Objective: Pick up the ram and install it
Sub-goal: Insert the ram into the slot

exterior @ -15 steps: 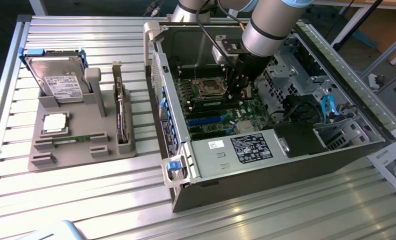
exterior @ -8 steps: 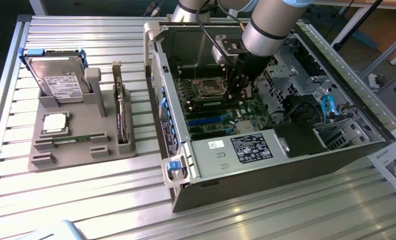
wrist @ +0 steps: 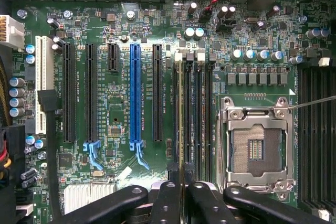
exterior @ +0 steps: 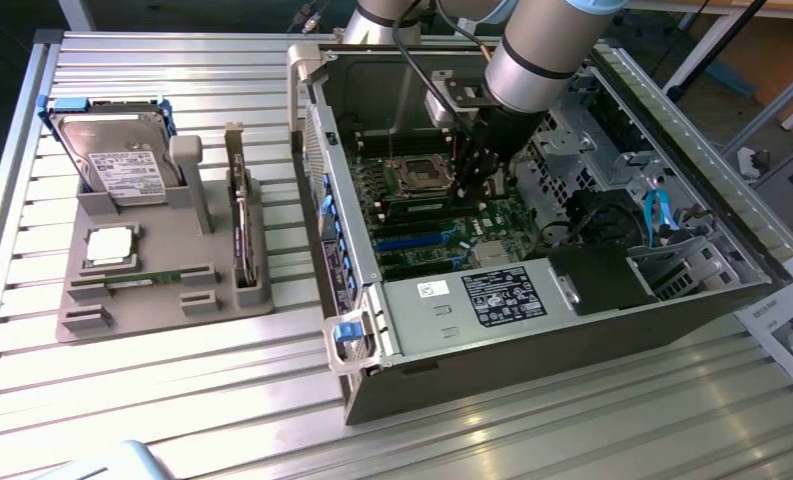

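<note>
An open grey computer case lies on the ribbed metal bench, its green motherboard facing up. Inside, the black hand is pinched narrow on the thin green ram stick — edge-on, over the black memory slots beside the silver processor socket.

- ram: thin stick, seen edge-on, pinched in the claw.
- Runs lengthwise along the black memory slots, just beside the open CPU socket; seated or hovering, can't tell.
</note>
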`<state>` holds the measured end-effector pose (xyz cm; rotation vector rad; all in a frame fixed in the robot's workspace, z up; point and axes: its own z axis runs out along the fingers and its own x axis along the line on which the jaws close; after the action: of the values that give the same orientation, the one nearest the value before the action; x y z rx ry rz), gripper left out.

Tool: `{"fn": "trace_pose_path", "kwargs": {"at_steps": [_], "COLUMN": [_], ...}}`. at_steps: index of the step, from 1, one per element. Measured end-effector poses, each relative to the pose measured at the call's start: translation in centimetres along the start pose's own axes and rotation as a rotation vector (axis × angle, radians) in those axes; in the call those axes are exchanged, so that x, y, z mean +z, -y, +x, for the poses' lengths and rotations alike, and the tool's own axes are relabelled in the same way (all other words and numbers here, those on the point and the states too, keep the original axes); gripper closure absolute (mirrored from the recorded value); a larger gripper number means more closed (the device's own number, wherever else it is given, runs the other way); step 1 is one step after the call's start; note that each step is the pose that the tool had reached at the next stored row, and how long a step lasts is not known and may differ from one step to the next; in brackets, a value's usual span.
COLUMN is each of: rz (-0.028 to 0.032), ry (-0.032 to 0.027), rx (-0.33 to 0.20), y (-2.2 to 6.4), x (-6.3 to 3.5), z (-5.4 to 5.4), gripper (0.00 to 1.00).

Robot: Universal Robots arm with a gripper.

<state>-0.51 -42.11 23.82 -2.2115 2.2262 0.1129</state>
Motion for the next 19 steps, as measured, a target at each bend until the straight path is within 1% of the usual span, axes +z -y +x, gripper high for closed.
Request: {"fn": "trace_pose_path", "kwargs": {"at_steps": [12, 13, 16, 19], "rz": [0.0001, 0.0009, 0.006, 0.0061], "ry": [-0.0001, -0.0001, 0.0, -0.0001], "rx": [0.0, 0.0, 0.0, 0.0], "y": [-0.03, -0.03, -0.03, -0.03], "x": [0.08, 0.08, 0.09, 0.08], "z": [-0.02, -0.01, -0.02, -0.01], "gripper": [0.88, 0.88, 0.88, 0.88]}}
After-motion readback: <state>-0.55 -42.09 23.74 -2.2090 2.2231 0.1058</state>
